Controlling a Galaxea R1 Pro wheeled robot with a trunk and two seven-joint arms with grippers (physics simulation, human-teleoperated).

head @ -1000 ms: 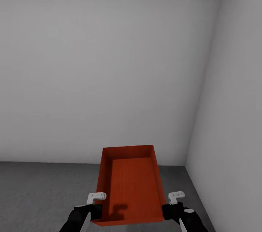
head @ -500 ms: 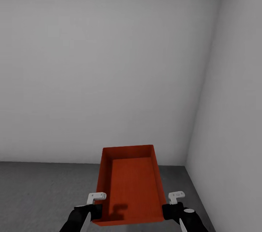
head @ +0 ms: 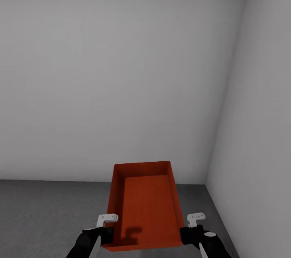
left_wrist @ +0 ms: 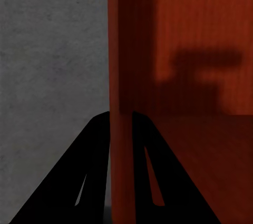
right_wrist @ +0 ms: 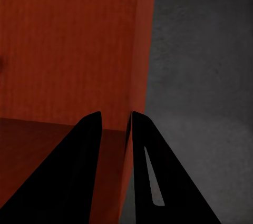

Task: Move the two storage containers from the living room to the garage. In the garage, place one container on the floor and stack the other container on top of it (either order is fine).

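1. Grey concrete floor (head: 44,213) and pale walls (head: 121,72) mark this as the garage; the corner lies ahead and to the right.
2. On the left, the left claw (left_wrist: 122,145) is closed over the left side wall of the container (head: 143,209), one finger outside and one inside, so the thin wall is pinched between them.
3. In the middle, the red-orange container sits level in front of the robot, open side up, empty, held by its two long walls above the floor. Gripping both sides likely keeps it from tipping while it is carried.
4. On the right, the right claw (right_wrist: 113,139) is closed over the opposite side wall the same way, with the wall between its fingers.
5. My judgement: this container is in the garage, not yet set down. Whether it rests on the floor I cannot tell for certain; lowering it near the corner looks like the next step.
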